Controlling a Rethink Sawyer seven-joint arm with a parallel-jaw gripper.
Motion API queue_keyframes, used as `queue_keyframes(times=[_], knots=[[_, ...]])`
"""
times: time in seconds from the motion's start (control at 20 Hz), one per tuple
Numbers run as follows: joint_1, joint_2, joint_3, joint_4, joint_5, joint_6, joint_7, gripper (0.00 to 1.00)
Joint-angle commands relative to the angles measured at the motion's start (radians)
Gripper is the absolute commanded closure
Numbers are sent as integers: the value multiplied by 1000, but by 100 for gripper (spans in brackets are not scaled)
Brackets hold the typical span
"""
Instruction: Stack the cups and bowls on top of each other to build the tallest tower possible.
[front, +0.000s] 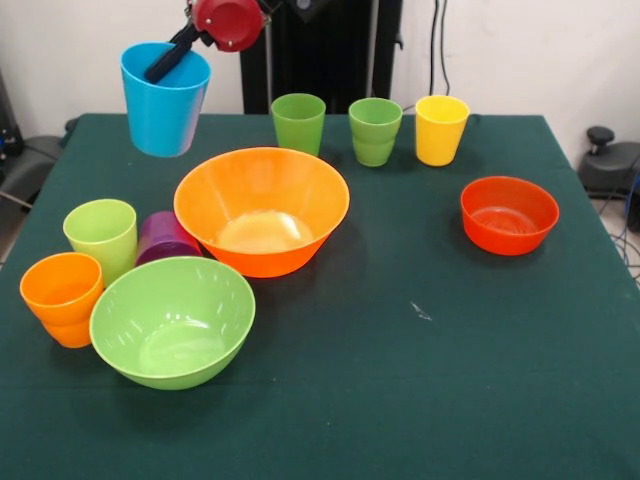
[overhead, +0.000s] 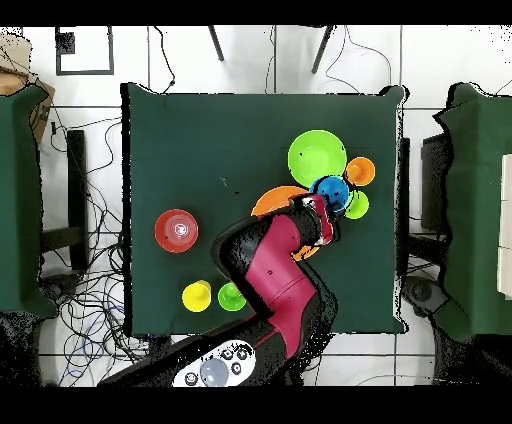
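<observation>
My gripper (front: 176, 56) is shut on the rim of a blue cup (front: 160, 102) and holds it in the air at the upper left, one black finger inside the cup. In the overhead view the blue cup (overhead: 331, 191) hangs over the edge of the large orange bowl (overhead: 270, 201), by the gripper (overhead: 324, 208). The orange bowl (front: 262, 208) stands mid-table. A large lime-green bowl (front: 172, 320) stands in front of it. A lime cup (front: 101, 235), a purple cup (front: 163, 238) and an orange cup (front: 62, 298) stand at the left.
At the table's far side stand a darker green cup (front: 298, 122), stacked green cups (front: 375, 130) and a yellow cup (front: 441, 128). A smaller red-orange bowl (front: 508, 214) stands alone at the right. The arm (overhead: 270, 275) reaches over the table's robot side.
</observation>
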Motion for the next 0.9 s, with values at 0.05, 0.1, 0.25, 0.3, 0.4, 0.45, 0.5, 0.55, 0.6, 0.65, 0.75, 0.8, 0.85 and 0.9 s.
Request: queue_keyframes(times=[0.05, 0.1, 0.25, 0.3, 0.4, 0.45, 0.5, 0.55, 0.6, 0.65, 0.75, 0.8, 0.85, 0.9], knots=[[7, 43, 172, 38, 49, -46, 258, 100], [-7, 27, 194, 46, 50, -48, 263, 100], [-21, 9, 216, 51, 41, -33, 243, 100], [-17, 11, 213, 49, 47, -21, 238, 100], [-24, 1, 225, 52, 55, -2, 238, 100], [-31, -9, 237, 55, 57, 10, 239, 100], [-40, -20, 248, 60, 51, 16, 234, 100], [-42, -24, 249, 60, 49, 24, 229, 100], [-44, -27, 250, 61, 46, 31, 224, 100], [-46, -31, 251, 60, 45, 42, 219, 100], [-54, -41, 259, 60, 44, 65, 211, 100], [-63, -54, 270, 64, 42, 80, 208, 100], [-72, -63, 281, 67, 40, 80, 207, 100], [-76, -69, 287, 69, 39, 85, 205, 100]])
